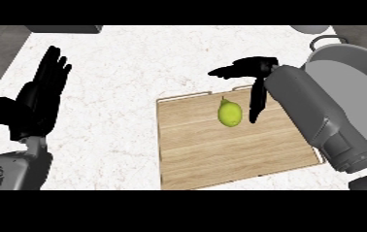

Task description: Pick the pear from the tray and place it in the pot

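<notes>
Head view. The pear is shown upright on the wooden tray, towards the tray's 12 o'clock edge, and is held by neither hand. The right hand is seen at 1 o'clock from the pear, over the tray's far rim; its fingers are spread and extended towards 9 o'clock, nothing being grasped, while one digit is hung downward just beside the pear at its 3 o'clock, a narrow gap being visible. The grey pot is placed at 2 o'clock from the tray, partly hidden by the right forearm. The left hand is rested open, fingers up, at 9 o'clock on the marbled counter.
</notes>
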`<state>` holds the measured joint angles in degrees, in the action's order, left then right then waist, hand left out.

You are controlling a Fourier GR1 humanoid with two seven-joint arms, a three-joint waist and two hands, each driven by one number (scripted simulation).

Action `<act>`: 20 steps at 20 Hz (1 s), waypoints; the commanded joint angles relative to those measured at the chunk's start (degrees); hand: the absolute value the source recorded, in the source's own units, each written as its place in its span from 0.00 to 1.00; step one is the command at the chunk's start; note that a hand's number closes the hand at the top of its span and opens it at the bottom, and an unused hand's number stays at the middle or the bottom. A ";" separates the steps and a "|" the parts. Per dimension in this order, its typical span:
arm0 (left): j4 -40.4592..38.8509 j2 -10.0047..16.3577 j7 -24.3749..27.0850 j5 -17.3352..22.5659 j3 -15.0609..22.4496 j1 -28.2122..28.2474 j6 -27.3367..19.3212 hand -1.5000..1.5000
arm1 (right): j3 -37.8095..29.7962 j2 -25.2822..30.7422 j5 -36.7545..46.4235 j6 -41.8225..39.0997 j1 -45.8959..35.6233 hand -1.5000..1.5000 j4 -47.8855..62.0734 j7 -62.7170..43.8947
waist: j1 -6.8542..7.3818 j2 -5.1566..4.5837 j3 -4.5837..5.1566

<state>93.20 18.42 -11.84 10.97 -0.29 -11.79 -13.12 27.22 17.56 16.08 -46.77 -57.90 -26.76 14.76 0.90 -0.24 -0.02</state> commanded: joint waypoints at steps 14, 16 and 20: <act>-1.68 -2.03 -1.07 -2.85 -2.08 -2.85 1.51 0.50 | -1.54 -5.73 11.15 4.21 2.06 0.00 8.00 6.65 | 0.14 -0.18 -0.01; 0.94 -3.68 -0.52 -3.67 -0.85 0.63 0.76 0.50 | -1.37 -5.83 11.52 3.68 3.66 0.00 5.44 8.68 | -0.01 0.01 -0.01; -0.91 -2.73 -0.50 -1.78 -2.82 -0.80 2.34 0.50 | 3.00 -6.35 15.95 10.31 6.41 1.00 3.64 17.39 | 0.30 -0.20 -0.03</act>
<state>92.78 15.62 -12.25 8.57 -2.23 -12.35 -11.51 27.57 12.69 28.67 -37.56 -53.95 -23.22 25.10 0.96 0.12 0.12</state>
